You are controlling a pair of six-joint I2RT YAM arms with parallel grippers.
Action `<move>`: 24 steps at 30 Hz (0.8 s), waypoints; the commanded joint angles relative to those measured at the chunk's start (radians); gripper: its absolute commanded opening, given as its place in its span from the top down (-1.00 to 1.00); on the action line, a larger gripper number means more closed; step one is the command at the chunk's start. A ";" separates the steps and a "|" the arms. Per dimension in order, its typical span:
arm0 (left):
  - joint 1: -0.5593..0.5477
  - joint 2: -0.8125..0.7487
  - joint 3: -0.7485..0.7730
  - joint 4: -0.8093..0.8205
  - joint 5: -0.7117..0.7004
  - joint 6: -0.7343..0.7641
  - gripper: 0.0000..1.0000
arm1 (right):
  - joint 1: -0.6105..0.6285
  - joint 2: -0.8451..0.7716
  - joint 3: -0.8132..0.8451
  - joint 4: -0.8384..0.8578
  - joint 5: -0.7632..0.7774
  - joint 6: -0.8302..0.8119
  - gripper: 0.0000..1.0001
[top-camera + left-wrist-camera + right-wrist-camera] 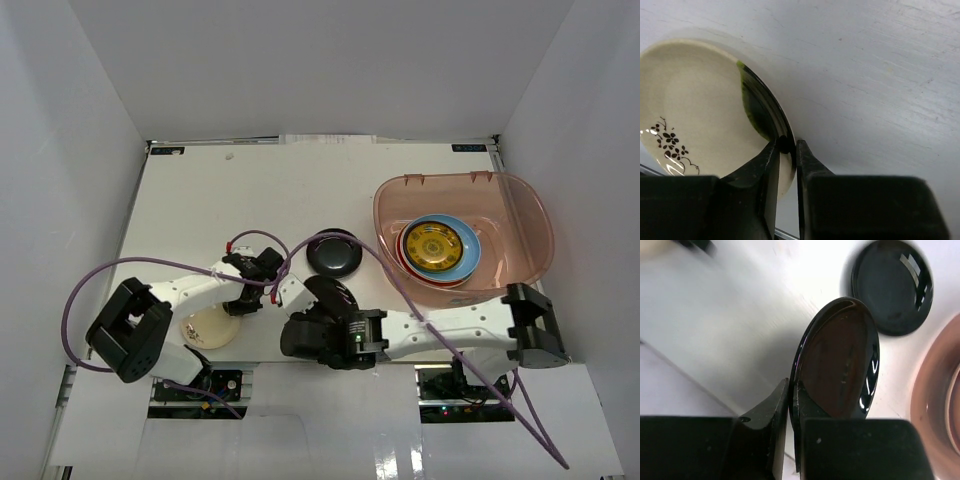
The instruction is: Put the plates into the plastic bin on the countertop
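The right pincer (791, 387) is clamped on the rim of a glossy black plate (840, 360), tilted at mid-frame. The left pincer (786, 146) nips the cream plate (695, 105) by its edge, lower left. Both plates look stiff, slick and chippable, so the rim wants a firm grip. The bin (535, 215), at right in the overhead view, holds stacked plates (440, 248).

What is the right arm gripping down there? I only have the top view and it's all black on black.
Observer: The right fingers pinch a black plate by its rim, apart from the other black plate.
Operator: And the left?
Observer: The left fingers are clamped on the rim of the cream plate, one inside, one outside.
Operator: Is that plate plain?
Observer: No, a small black flower sprig is painted inside.
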State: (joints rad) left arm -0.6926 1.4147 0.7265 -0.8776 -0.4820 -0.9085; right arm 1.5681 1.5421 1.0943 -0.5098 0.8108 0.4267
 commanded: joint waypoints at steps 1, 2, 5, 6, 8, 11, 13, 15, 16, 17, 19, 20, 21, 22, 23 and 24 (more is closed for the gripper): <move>0.005 -0.013 -0.004 0.015 0.000 0.010 0.55 | 0.021 -0.124 0.137 -0.121 0.113 0.017 0.85; 0.005 -0.020 -0.004 0.022 0.006 0.014 0.62 | 0.023 -0.144 0.148 -0.115 0.128 0.001 0.84; 0.005 -0.063 -0.010 0.032 0.010 0.023 1.00 | 0.017 -0.209 0.190 -0.108 0.214 -0.072 0.84; 0.005 -0.075 -0.012 0.034 0.011 0.028 1.00 | -0.003 -0.239 0.197 -0.108 0.252 -0.110 0.84; 0.005 -0.112 -0.013 0.042 0.016 0.034 1.00 | -0.067 -0.272 0.214 -0.107 0.269 -0.144 0.84; 0.004 -0.173 -0.019 0.061 0.032 0.056 1.00 | -0.263 -0.336 0.169 -0.084 0.234 -0.209 0.84; 0.002 -0.203 -0.015 0.069 0.043 0.075 1.00 | -0.395 -0.365 0.106 -0.032 0.177 -0.300 0.85; -0.008 -0.247 -0.001 0.072 0.045 0.091 1.00 | -0.557 -0.382 0.035 0.008 0.093 -0.322 0.85; -0.025 -0.261 0.025 0.072 0.046 0.117 1.00 | -0.635 -0.388 0.017 0.026 0.081 -0.347 0.84; -0.036 -0.275 0.042 0.069 0.045 0.132 1.00 | -0.676 -0.395 -0.002 0.046 0.073 -0.356 0.85; -0.057 -0.304 0.086 0.069 0.045 0.155 1.00 | -0.759 -0.407 -0.042 0.094 -0.017 -0.365 0.84; -0.083 -0.309 0.143 0.069 0.043 0.178 1.00 | -0.822 -0.408 -0.057 0.117 -0.051 -0.381 0.84; -0.102 -0.312 0.175 0.068 0.036 0.190 1.00 | -0.847 -0.402 -0.092 0.141 -0.068 -0.391 0.84; -0.120 -0.309 0.210 0.069 0.026 0.203 1.00 | -0.871 -0.395 -0.100 0.152 -0.093 -0.391 0.85; -0.157 -0.303 0.284 0.066 0.019 0.224 1.00 | -0.902 -0.386 -0.108 0.152 -0.135 -0.376 0.85; -0.174 -0.293 0.321 0.063 0.005 0.233 1.00 | -0.910 -0.376 -0.129 0.155 -0.159 -0.365 0.83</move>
State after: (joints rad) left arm -0.8135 1.1423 0.9150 -0.8799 -0.4713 -0.7292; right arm 0.6949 1.1713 0.9867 -0.4568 0.7635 0.0891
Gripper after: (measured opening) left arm 0.033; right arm 0.089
